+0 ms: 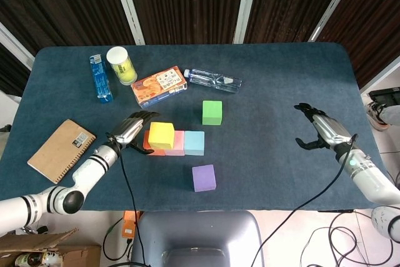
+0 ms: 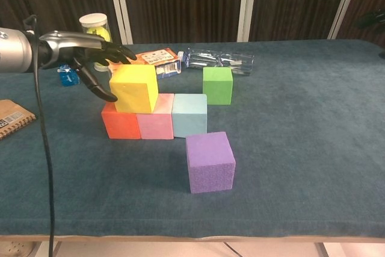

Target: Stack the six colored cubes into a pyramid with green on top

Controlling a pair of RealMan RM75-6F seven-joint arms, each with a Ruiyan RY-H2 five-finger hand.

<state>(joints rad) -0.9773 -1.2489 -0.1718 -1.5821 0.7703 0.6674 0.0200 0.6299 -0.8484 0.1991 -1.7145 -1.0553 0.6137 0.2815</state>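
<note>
An orange cube (image 2: 120, 123), a pink cube (image 2: 156, 120) and a light blue cube (image 2: 189, 114) form a row on the table. A yellow cube (image 2: 135, 87) (image 1: 161, 135) rests on top, over the orange and pink ones. My left hand (image 2: 90, 64) (image 1: 129, 130) hovers open just left of the yellow cube, apart from it. The green cube (image 2: 217, 85) (image 1: 212, 112) stands alone behind the row. The purple cube (image 2: 210, 161) (image 1: 204, 177) sits in front. My right hand (image 1: 319, 129) stays open at the far right, holding nothing.
Behind the cubes lie an orange snack box (image 1: 159, 85), a plastic bottle (image 1: 214, 80), a tube of tennis balls (image 1: 121, 65) and a blue packet (image 1: 100, 77). A brown notebook (image 1: 61, 150) lies at the left near the front edge.
</note>
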